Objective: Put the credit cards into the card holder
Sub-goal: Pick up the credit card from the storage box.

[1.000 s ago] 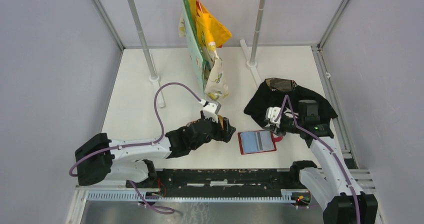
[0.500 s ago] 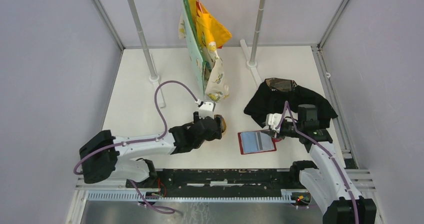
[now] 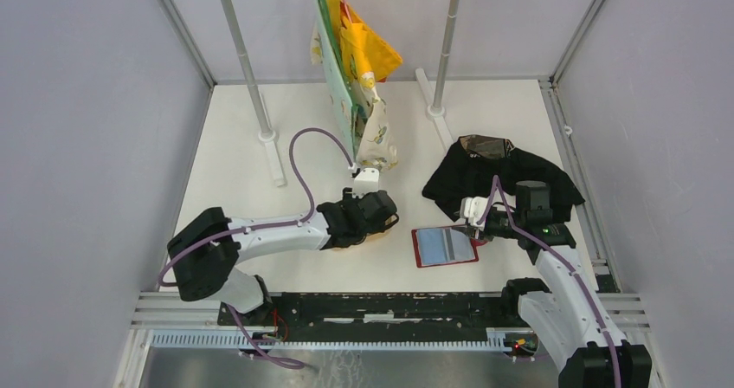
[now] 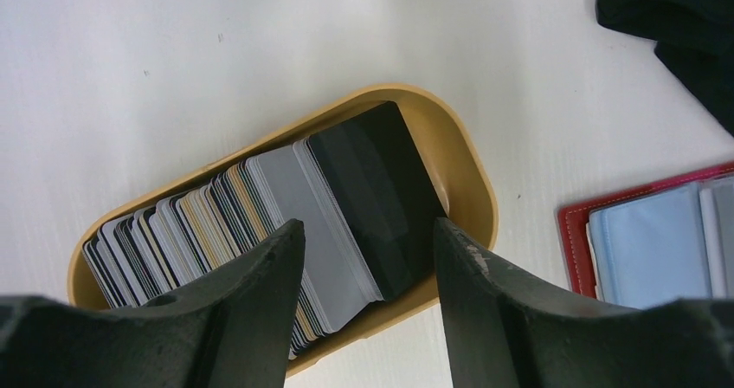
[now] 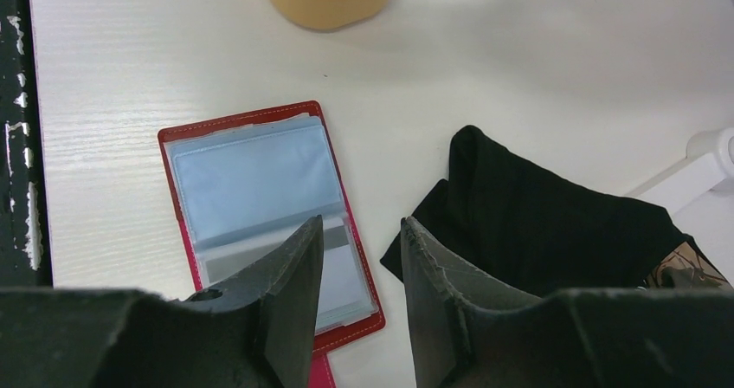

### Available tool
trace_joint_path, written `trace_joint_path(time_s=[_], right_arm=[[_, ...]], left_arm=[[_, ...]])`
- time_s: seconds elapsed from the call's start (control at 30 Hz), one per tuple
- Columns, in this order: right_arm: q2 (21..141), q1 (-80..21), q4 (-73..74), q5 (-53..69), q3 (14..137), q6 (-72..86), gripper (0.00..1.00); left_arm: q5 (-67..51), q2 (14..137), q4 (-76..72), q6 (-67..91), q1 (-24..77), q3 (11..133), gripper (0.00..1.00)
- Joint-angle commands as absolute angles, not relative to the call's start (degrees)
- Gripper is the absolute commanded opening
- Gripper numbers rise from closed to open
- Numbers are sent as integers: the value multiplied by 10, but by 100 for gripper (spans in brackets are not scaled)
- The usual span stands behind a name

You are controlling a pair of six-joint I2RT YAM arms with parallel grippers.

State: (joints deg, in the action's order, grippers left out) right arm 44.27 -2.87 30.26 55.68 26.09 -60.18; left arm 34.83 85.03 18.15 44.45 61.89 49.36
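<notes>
While the left end effector hangs released above credit cards in the tan tray, the card holder lies open to its right. The right end effector, also released, hovers over that holder's right edge.

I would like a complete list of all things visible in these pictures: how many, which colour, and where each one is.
credit cards: a packed row, too many to count; grey, black and pale; in the tray.
tray: one; tan, oval; on the table, left of the card holder.
card holder: one; red with pale blue sleeves; lying open near the front.
black cloth: one; black; crumpled behind the card holder.
hanging items: several; green, yellow, patterned; on the rack at the back.
rack poles: two; grey; at the back.
table: one; white.
left hand: one; black; open, above the tray.
right hand: one; black; open, at the card holder's edge beside the cloth.
</notes>
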Motion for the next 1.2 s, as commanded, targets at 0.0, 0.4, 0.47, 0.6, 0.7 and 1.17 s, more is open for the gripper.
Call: trace_joint_path(time_s=[0.0, 0.4, 0.47, 0.6, 0.7, 1.17], right_arm=[[436, -27, 292, 571, 264, -610, 44], [439, -27, 293, 570, 261, -613, 44], [438, -28, 292, 569, 261, -614, 43], [437, -27, 295, 569, 261, -616, 43], [436, -27, 296, 569, 261, -616, 43], [437, -27, 299, 569, 262, -619, 43]], left_arm=[[381, 867, 205, 468, 619, 525, 62], [373, 920, 200, 467, 611, 549, 57], [373, 927, 200, 469, 610, 552, 57], [373, 938, 199, 476, 608, 553, 56], [371, 946, 199, 477, 608, 555, 52], [361, 920, 200, 477, 608, 551, 17]])
